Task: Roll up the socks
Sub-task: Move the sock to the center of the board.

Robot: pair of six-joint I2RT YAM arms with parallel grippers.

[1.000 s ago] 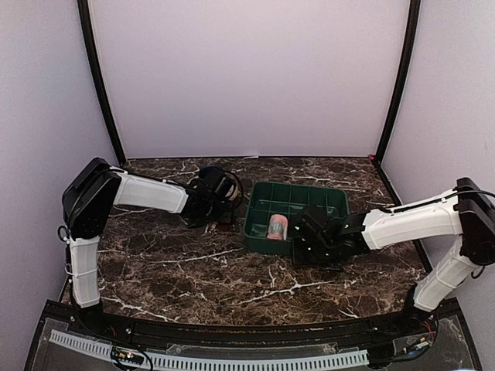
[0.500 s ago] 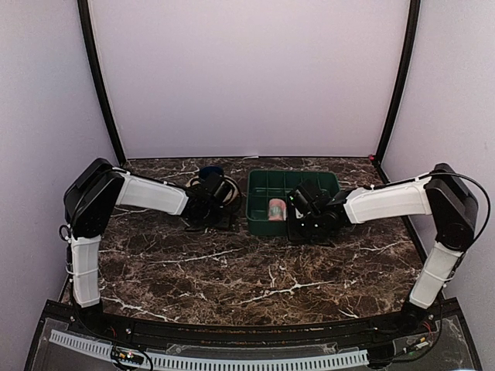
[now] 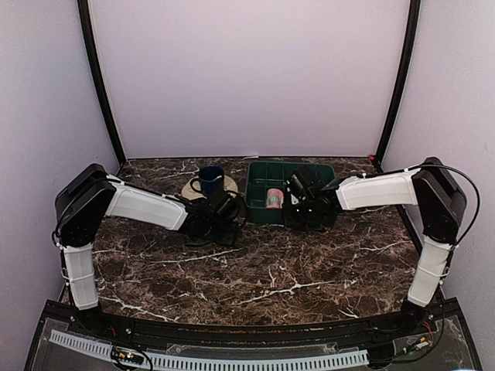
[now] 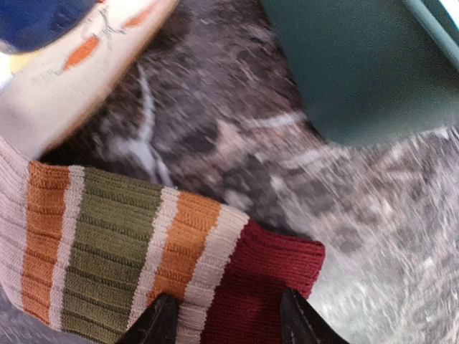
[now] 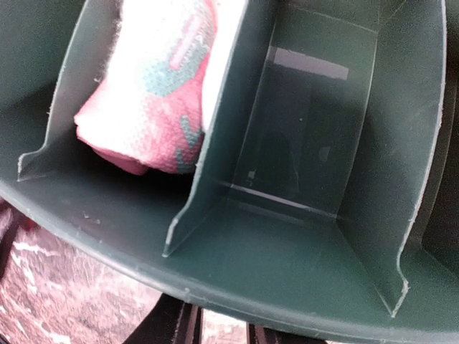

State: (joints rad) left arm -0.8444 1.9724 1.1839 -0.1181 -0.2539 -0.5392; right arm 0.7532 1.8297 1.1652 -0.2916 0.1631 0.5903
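Observation:
The cream sock [image 4: 129, 265] with green and orange stripes and a maroon end lies between the fingers [image 4: 158, 322] of my left gripper [image 4: 226, 322], which is half open just above the marble. From above, that gripper [image 3: 220, 215] hides the sock. The pink and mint sock [image 5: 158, 86], rolled up, sits in a left compartment of the green tray [image 5: 301, 272], and shows there from above [image 3: 274, 199]. My right gripper [image 3: 298, 207] is at the tray's front wall. Its fingers stand a little apart, tips hidden under the rim [image 5: 222, 333].
A blue mug [image 3: 209, 179] stands on a round tan coaster [image 3: 193, 188] left of the green tray [image 3: 309, 171], behind my left gripper. The coaster [image 4: 64, 79] and a tray corner [image 4: 358, 64] lie close beyond the striped sock. Purple walls close in the back and sides.
The tray has slid toward the back wall with my right gripper at its front. My left gripper has pulled away from the coaster toward the near side, uncovering the mug.

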